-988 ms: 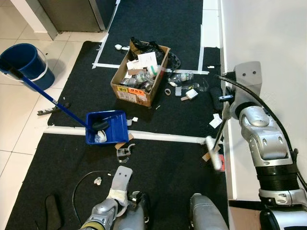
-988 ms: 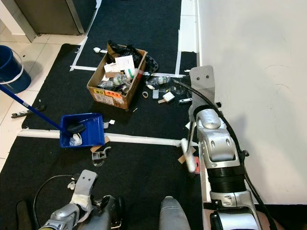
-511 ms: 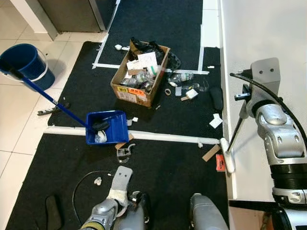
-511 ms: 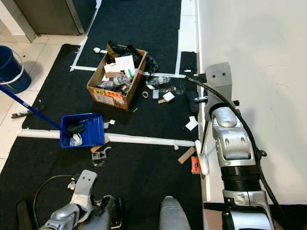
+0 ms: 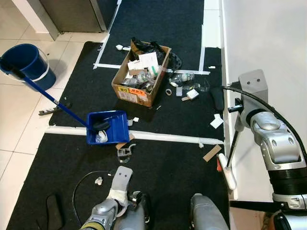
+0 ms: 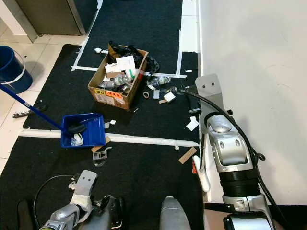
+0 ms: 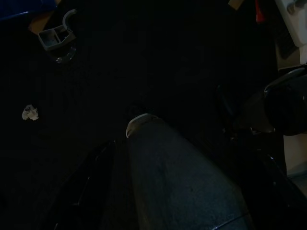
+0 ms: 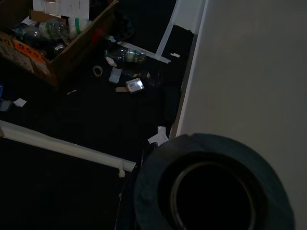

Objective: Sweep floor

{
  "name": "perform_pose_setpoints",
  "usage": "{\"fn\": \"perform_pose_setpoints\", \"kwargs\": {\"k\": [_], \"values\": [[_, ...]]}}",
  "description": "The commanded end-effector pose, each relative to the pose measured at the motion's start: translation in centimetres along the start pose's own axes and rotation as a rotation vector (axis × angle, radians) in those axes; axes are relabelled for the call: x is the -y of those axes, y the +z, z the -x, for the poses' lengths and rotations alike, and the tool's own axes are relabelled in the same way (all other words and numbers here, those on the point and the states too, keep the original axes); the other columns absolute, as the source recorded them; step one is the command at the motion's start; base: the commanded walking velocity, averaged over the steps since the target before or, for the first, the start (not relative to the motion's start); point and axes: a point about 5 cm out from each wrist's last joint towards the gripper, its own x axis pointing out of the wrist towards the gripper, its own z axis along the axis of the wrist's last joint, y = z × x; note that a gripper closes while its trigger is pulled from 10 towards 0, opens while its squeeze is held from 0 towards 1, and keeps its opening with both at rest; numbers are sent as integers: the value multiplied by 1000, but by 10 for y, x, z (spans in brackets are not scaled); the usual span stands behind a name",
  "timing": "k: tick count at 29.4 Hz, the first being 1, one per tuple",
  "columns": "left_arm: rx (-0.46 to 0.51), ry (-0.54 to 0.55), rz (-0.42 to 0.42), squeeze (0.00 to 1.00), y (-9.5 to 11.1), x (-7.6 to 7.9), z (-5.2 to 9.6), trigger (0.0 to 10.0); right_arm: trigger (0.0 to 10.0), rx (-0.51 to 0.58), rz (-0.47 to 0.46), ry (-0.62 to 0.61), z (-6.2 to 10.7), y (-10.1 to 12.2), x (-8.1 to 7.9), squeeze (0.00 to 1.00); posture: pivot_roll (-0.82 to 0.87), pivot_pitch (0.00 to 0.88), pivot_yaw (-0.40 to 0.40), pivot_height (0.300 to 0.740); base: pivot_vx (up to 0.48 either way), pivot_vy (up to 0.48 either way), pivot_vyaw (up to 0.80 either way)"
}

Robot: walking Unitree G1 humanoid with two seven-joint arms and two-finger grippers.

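Observation:
My right arm (image 5: 271, 143) reaches forward along the white wall. Its gripper (image 5: 236, 115) is shut on a thin black brush handle. The handle slants down to a white brush head (image 5: 229, 175) on the floor by the baseboard. A brown cardboard scrap (image 5: 211, 153) and a red item (image 5: 219, 165) lie just left of the head. A blue dustpan (image 5: 106, 127) with bits in it rests on the black mat (image 5: 163, 167). Its long blue handle (image 5: 48, 98) leans toward a blue bucket (image 5: 26, 62). My left gripper (image 5: 122, 189) hangs idle low at my side.
A cardboard box (image 5: 139, 76) full of rubbish stands mid-mat, with bottles (image 5: 181, 76), a tape ring and paper scraps (image 5: 217, 121) strewn to its right. A white strip (image 5: 158, 137) crosses the mat. A grey plastic piece (image 5: 124, 152), a white crumb (image 5: 98, 181) and a cable loop lie near my feet.
The right arm swung the brush head off the mat to the baseboard, then drew it back toward me. The cardboard scrap now lies uncovered, but the red item is mostly hidden by the brush head.

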Motion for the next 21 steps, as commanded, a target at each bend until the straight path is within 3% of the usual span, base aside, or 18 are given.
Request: {"fn": "perform_pose_setpoints", "kwargs": {"k": [1, 10, 16, 21], "values": [[-188, -32, 69, 0, -56, 11, 13, 10000, 10000, -51, 74, -53, 2, -10, 6, 0, -17, 227, 19, 740, 0, 0, 0], [-189, -40, 72, 0, -59, 12, 15, 10000, 10000, -32, 105, 9, 4, -10, -21, 0, -14, 267, 16, 740, 0, 0, 0], [-188, -46, 72, 0, -63, 12, 17, 10000, 10000, 39, 92, 34, 3, -2, -39, 0, -7, 291, 14, 740, 0, 0, 0], [-186, -38, 71, 0, -63, 9, 18, 10000, 10000, 193, -41, -10, -6, 11, -45, 0, -3, 286, 17, 740, 0, 0, 0]]}}
